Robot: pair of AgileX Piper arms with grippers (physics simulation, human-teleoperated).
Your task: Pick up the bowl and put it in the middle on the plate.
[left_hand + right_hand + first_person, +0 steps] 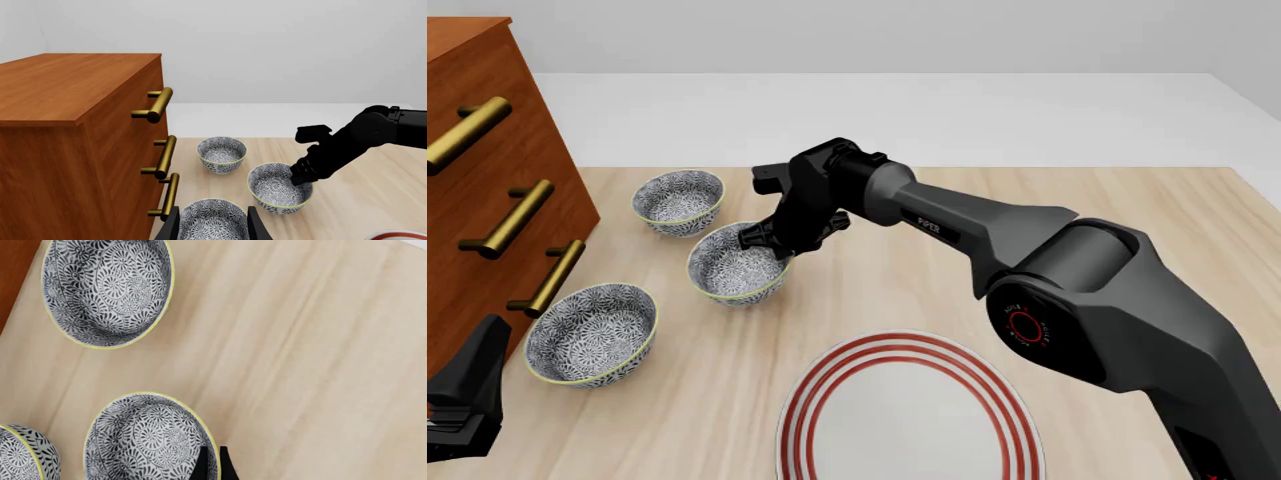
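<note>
At centre-left of the front frame my right tool [771, 240] has its fingers nearly together, pinching the far-right rim of the bowl [738, 265], one finger inside the wall and one outside; the bowl sits on the tabletop [1094, 210], the middle one of three alike. Another bowl [678, 201] lies up-left, a third [590, 332] lower left beside the wooden drawers [481, 190]. My left tool [213, 225] is spread wide, touching nothing. At bottom centre lies the plate [901, 415].
</note>
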